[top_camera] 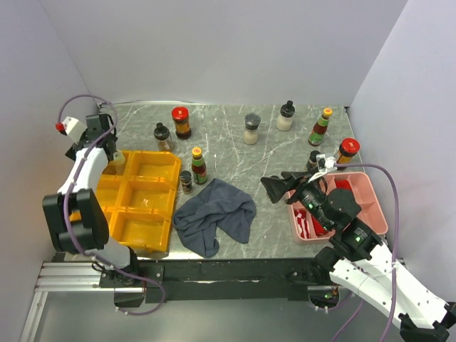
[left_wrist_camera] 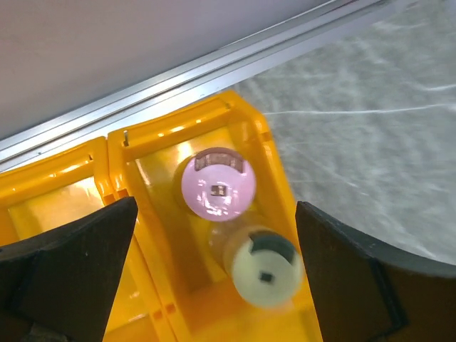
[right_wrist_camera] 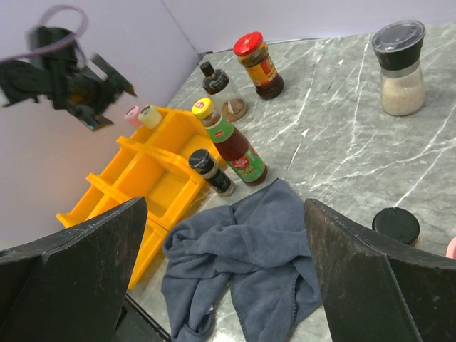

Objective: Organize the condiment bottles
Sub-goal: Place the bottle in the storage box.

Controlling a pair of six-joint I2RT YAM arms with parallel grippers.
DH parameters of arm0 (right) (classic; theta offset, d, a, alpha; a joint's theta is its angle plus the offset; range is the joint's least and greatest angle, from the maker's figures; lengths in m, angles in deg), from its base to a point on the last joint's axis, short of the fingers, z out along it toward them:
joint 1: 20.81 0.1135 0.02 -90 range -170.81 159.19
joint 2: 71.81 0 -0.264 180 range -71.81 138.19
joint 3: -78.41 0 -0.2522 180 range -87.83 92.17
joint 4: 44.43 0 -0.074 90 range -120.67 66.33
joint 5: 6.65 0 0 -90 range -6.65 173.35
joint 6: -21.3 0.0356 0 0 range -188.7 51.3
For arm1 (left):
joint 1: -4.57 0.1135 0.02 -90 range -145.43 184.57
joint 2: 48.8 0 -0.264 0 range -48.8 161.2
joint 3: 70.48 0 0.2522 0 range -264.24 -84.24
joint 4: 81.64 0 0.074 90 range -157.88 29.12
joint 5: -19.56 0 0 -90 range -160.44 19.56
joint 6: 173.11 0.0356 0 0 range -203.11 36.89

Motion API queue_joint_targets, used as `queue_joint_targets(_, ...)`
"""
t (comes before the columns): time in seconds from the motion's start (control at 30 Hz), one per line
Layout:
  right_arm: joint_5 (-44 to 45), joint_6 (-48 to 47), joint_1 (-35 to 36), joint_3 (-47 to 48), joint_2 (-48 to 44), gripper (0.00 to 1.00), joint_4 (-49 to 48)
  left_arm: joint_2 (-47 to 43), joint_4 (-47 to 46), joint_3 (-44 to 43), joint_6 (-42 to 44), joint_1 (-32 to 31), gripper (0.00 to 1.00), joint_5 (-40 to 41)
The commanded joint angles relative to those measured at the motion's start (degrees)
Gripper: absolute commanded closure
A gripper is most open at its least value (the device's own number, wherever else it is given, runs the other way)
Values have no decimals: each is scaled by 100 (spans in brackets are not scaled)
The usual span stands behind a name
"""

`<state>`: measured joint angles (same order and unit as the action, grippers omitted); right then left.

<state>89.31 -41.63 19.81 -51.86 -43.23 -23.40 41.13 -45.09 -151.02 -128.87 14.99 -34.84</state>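
Observation:
In the left wrist view my left gripper (left_wrist_camera: pixel 214 281) is open and empty above the far-left compartment of the yellow tray (left_wrist_camera: pixel 149 153), where a pink-capped jar (left_wrist_camera: pixel 218 184) and a pale-green-capped jar (left_wrist_camera: pixel 266 269) stand. From above it (top_camera: pixel 112 158) sits at the tray's back left corner. My right gripper (top_camera: pixel 276 187) is open and empty, pointing left at the dark grey cloth (top_camera: pixel 214 214). On the table stand a red-capped jar (top_camera: pixel 181 121), a black-capped bottle (top_camera: pixel 162 135), a yellow-capped sauce bottle (top_camera: pixel 199 165), a small black-capped jar (top_camera: pixel 187 181), a grey-capped grinder (top_camera: pixel 251 129) and a black-capped white jar (top_camera: pixel 286 116).
An orange-capped sauce bottle (top_camera: pixel 321 127), a red-capped jar (top_camera: pixel 347 151) and a black-capped jar (top_camera: pixel 313 159) stand by the pink tray (top_camera: pixel 370 192) at the right. The cloth (right_wrist_camera: pixel 249 263) lies between my right fingers' view and the yellow tray (right_wrist_camera: pixel 149 178). White walls enclose the table.

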Motion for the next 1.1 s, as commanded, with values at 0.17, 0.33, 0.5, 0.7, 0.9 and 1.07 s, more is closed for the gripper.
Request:
queue_joint_targets(0.17, -42, 88, 16, 209, 446, 2, -7, -1522, -618, 192, 691, -468, 1, -1915)
queue_joint_targets(0.33, 28, 246, 16, 534, 614, 2, 424, -2084, -697, 394, 981, -1548, 1, -1662)
queue_joint_targets(0.5, 571, 579, 16, 726, 614, 0, 923, -2541, -1091, 859, 1323, -2753, 1, -1845)
queue_joint_targets(0.7, 1732, 1133, 16, 1219, 974, 0, 1820, -3068, -1602, 1519, 1701, -4177, 1, -1908)
queue_joint_targets(0.9, 2042, 1275, 16, 1211, 1448, 0, 2024, -3719, -1715, 1958, 1807, -5074, 1, -1311)
queue_joint_targets(1.07, 1462, 801, 16, 1272, 2002, 6, 1980, -4045, -2146, 2591, 2027, -5576, 1, -704)
